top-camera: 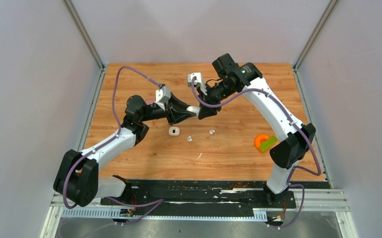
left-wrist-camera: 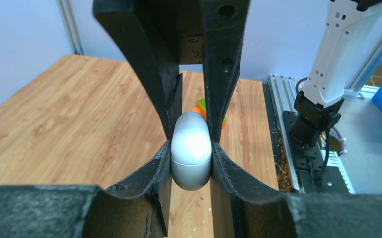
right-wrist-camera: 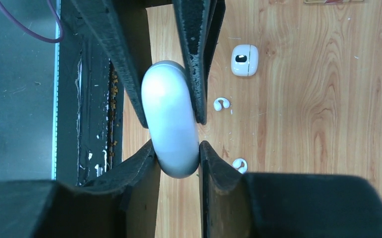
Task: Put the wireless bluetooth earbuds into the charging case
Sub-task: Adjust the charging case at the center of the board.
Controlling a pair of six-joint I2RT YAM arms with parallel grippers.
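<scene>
Pinching the charging case in mid-air, left gripper and right gripper both clamped on it, right wrist view, unlike the left, shows 2 earbuds lying on the table.

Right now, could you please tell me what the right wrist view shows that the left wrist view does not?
Only the right wrist view: an earbud, a second earbud and a small white piece with a dark opening, all lying on the table. Only the left wrist view: an orange and green object and the right arm. Both: the charging case clamped between the left gripper and the right gripper, and the wooden table.
</scene>
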